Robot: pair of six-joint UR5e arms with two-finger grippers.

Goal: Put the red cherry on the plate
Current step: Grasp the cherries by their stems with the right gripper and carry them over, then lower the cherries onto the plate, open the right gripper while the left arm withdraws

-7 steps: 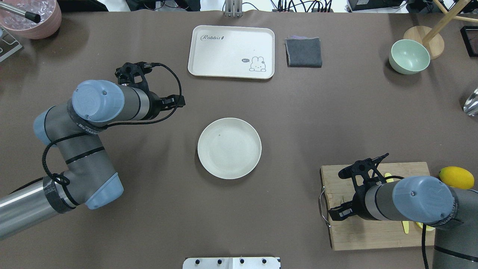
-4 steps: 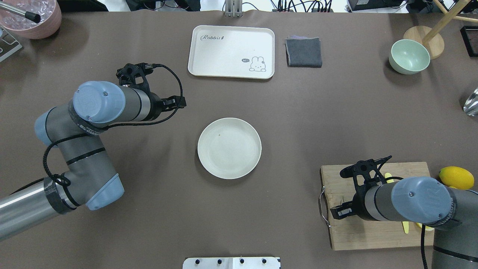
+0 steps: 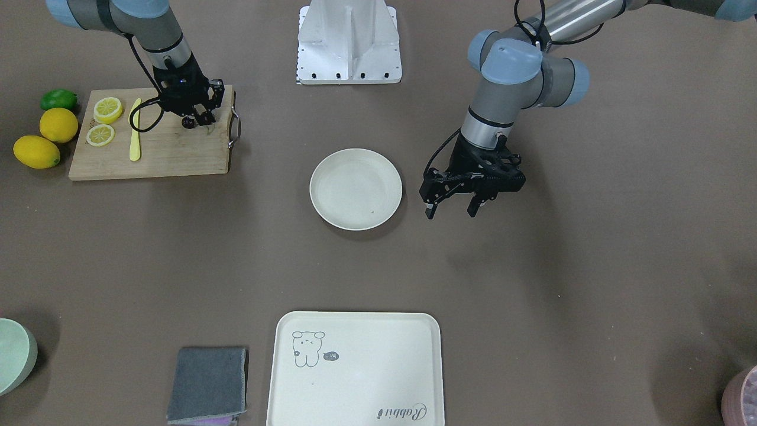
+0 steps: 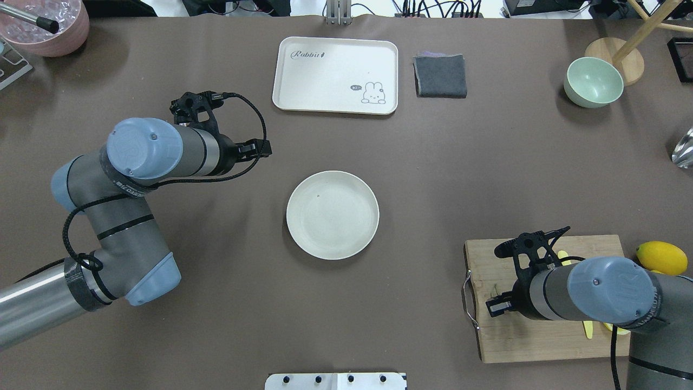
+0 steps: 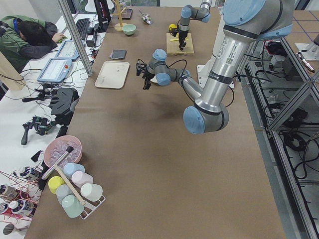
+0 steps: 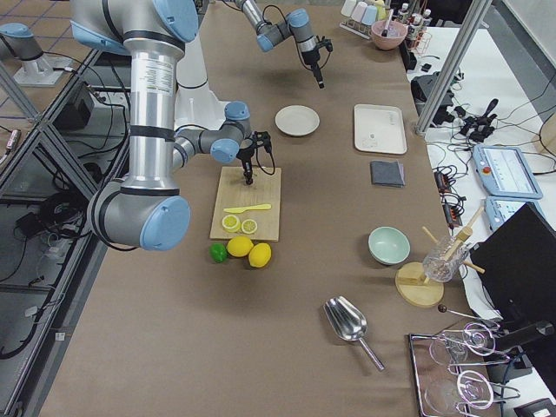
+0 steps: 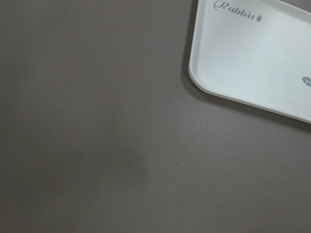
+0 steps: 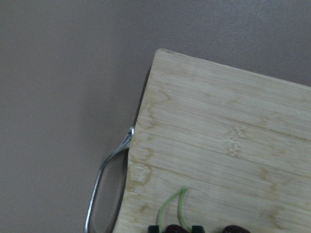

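The red cherry (image 3: pixel 188 123) lies near the handle end of the wooden cutting board (image 3: pixel 165 154). In the right wrist view one dark cherry sits between the two fingertips of my right gripper (image 8: pixel 175 228), its green stems (image 8: pixel 181 204) curve up over the wood, and its twin (image 8: pixel 235 229) lies just beside it. My right gripper (image 3: pixel 192 120) points down at the board and is shut on that cherry. The round cream plate (image 3: pixel 356 189) sits empty at mid-table. My left gripper (image 3: pixel 450 212) hangs open beside the plate with nothing in it.
Lemon slices (image 3: pixel 108 109) and a yellow knife (image 3: pixel 135 136) share the board, with two lemons (image 3: pixel 58 124) and a lime (image 3: pixel 58 99) beside it. A rabbit tray (image 3: pixel 355 367), grey cloth (image 3: pixel 207 384) and mint bowl (image 3: pixel 15 355) line the far side.
My right arm has shifted a little further over the board and lower. The left arm has barely drifted. The plate has not moved.
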